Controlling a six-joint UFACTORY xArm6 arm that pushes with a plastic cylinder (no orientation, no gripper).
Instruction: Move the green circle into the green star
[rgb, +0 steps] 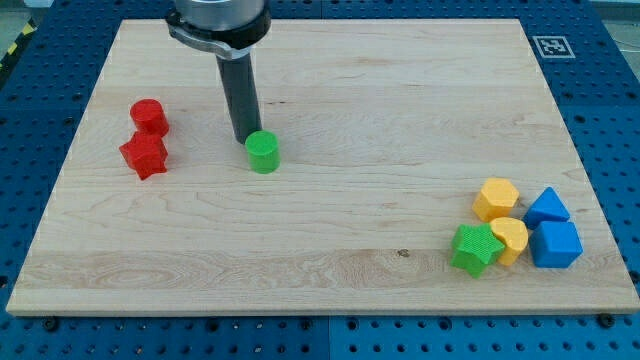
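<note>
At eleven o'clock of green circle (263, 152), touching: my tip (243, 139); no hand fitted. Risks glancing off-centre, missing green star (476, 248) at four o'clock.

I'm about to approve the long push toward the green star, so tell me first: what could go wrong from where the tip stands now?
1. My tip sits at the green circle's upper-left edge. Over such a long diagonal push the round block may roll off the tip sideways.
2. The green star touches the yellow heart, with the yellow hexagon and two blue blocks close by. A hard arrival could scatter that cluster.
</note>
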